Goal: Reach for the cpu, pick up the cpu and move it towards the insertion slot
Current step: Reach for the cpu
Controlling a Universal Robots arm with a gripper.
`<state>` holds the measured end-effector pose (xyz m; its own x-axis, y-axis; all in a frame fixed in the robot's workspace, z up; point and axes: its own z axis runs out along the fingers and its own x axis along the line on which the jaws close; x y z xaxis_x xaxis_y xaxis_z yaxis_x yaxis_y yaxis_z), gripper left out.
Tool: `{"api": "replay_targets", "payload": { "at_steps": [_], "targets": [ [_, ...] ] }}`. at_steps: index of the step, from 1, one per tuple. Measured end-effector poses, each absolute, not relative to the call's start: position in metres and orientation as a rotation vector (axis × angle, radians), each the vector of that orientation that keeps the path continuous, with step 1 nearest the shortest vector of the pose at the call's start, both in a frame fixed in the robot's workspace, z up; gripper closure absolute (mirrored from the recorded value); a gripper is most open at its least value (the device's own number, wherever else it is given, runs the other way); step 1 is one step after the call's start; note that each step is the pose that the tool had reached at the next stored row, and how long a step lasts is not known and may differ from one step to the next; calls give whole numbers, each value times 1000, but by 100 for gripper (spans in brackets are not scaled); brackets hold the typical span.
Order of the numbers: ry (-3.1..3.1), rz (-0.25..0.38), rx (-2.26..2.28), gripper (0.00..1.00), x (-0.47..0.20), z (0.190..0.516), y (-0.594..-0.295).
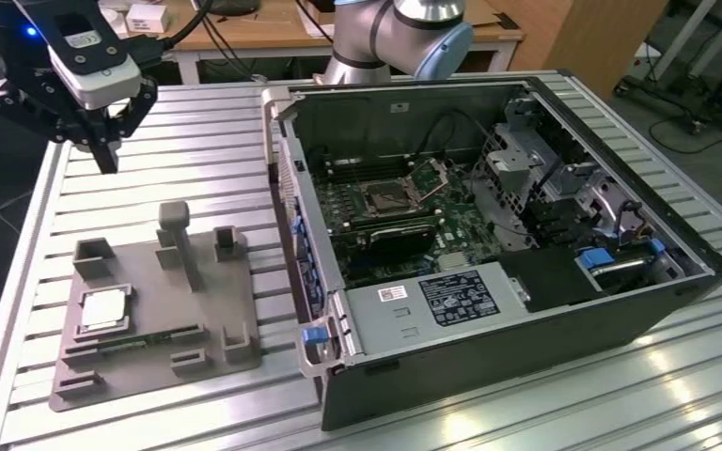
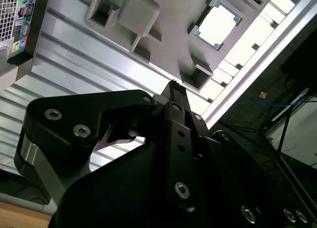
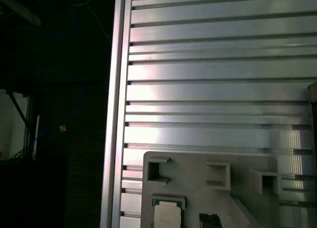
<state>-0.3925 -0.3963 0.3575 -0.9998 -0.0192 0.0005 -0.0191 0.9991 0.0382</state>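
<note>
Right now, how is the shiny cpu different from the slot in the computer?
The cpu is pale and silvery on top; the insertion slot has a dark centre. The cpu lies on the grey fixture plate; the insertion slot sits on the motherboard inside the case. Both are square.

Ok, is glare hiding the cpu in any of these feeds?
In the second wrist view the small square silver-topped cpu is washed out white, and the ribbed aluminium table near it glares too; in the first wrist view a bright patch sits on the table slats, the cpu pale but readable; in the exterior view it is evenly lit.
</note>
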Motion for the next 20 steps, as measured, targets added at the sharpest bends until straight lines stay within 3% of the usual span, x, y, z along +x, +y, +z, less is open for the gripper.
{"api": "replay_targets", "payload": {
  "at_steps": [20],
  "targets": [
    [-3140,-60,33,89,-429,350,-410]
  ]
}}
